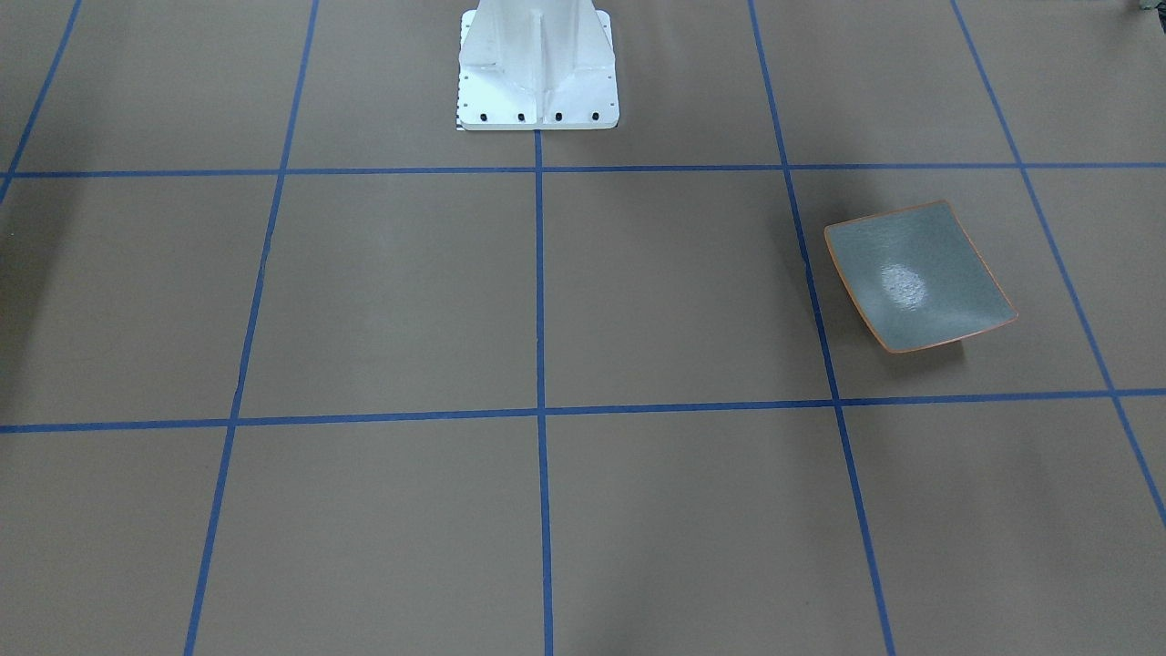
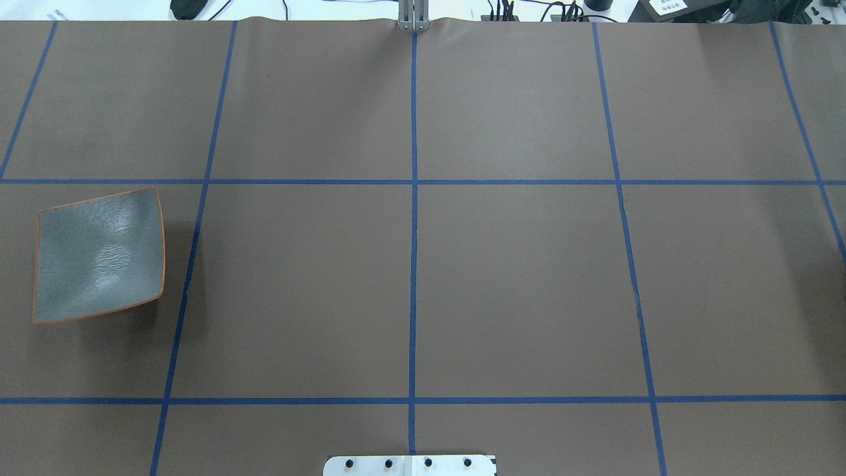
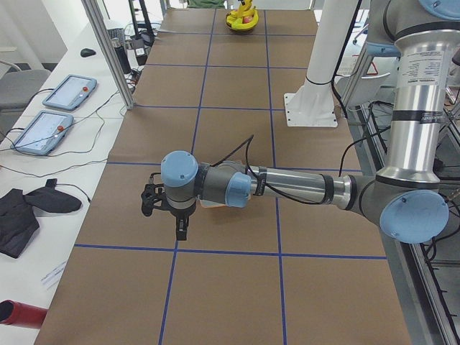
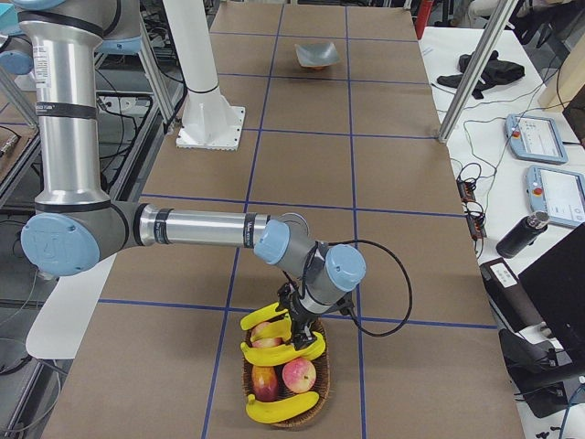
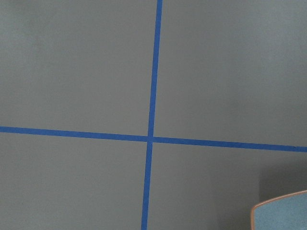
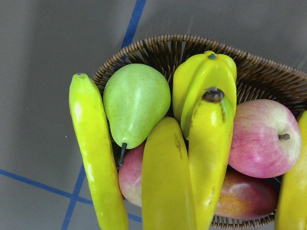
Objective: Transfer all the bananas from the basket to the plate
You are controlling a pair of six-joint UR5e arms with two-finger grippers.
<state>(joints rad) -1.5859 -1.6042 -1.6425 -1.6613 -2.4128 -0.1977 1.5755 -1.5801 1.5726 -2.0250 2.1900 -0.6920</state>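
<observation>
Four bananas (image 6: 165,177) in the wicker basket (image 6: 268,72), plate (image 2: 99,254) well apart

The right gripper (image 4: 294,315) hangs just above the bananas; whether its fingers are spread or pressed together cannot be told. The basket, with a green pear (image 6: 136,103) and red apples (image 6: 264,139), sits at the table's (image 2: 515,277) right end. The left gripper (image 3: 181,231), equally unclear, hovers beside the plate near the left end

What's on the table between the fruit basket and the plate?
Nothing: the exterior right view shows only bare brown table from basket to plate, though the right arm crosses above it near the basket.
</observation>
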